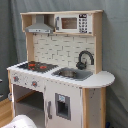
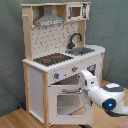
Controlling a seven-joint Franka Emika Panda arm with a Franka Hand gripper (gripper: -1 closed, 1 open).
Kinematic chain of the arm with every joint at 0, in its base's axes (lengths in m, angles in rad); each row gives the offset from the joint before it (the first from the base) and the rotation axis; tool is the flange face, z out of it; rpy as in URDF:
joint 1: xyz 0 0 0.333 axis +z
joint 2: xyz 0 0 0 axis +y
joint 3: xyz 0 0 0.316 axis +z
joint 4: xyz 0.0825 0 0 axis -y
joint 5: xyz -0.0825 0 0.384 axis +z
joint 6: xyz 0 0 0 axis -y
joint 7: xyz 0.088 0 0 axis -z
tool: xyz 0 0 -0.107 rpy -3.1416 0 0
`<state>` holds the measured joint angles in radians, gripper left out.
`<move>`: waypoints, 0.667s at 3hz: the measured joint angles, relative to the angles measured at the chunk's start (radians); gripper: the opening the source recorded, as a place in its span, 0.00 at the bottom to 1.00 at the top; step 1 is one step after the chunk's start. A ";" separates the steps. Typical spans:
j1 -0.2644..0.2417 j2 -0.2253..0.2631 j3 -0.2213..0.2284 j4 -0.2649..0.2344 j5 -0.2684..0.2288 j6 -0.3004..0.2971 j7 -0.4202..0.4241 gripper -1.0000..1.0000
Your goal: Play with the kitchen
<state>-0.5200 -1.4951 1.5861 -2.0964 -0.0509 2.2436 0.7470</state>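
The kitchen (image 1: 60,80) is a white and light-wood toy with a black-red stovetop (image 1: 35,65), a grey sink (image 1: 73,74), a black faucet (image 1: 85,58), a hood (image 1: 39,27) and a microwave (image 1: 73,23). In the second exterior view the kitchen (image 2: 60,65) shows its windowed oven door (image 2: 68,103) under the knobs. My white arm (image 2: 106,96) reaches in from the second exterior view's lower right. Its gripper end (image 2: 84,79) is clear of the oven door. In the first exterior view only a white part of the arm (image 1: 20,122) shows at the bottom left.
A grey curtain (image 1: 115,45) hangs behind the kitchen. Wooden floor (image 2: 20,117) lies in front of it. A rounded counter end (image 1: 102,79) sticks out beside the sink.
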 joint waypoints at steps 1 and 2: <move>0.046 0.000 -0.067 0.000 -0.034 -0.025 -0.072 1.00; 0.091 0.001 -0.109 0.000 -0.054 -0.053 -0.152 1.00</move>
<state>-0.4289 -1.4945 1.4771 -2.0965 -0.1054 2.1909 0.5951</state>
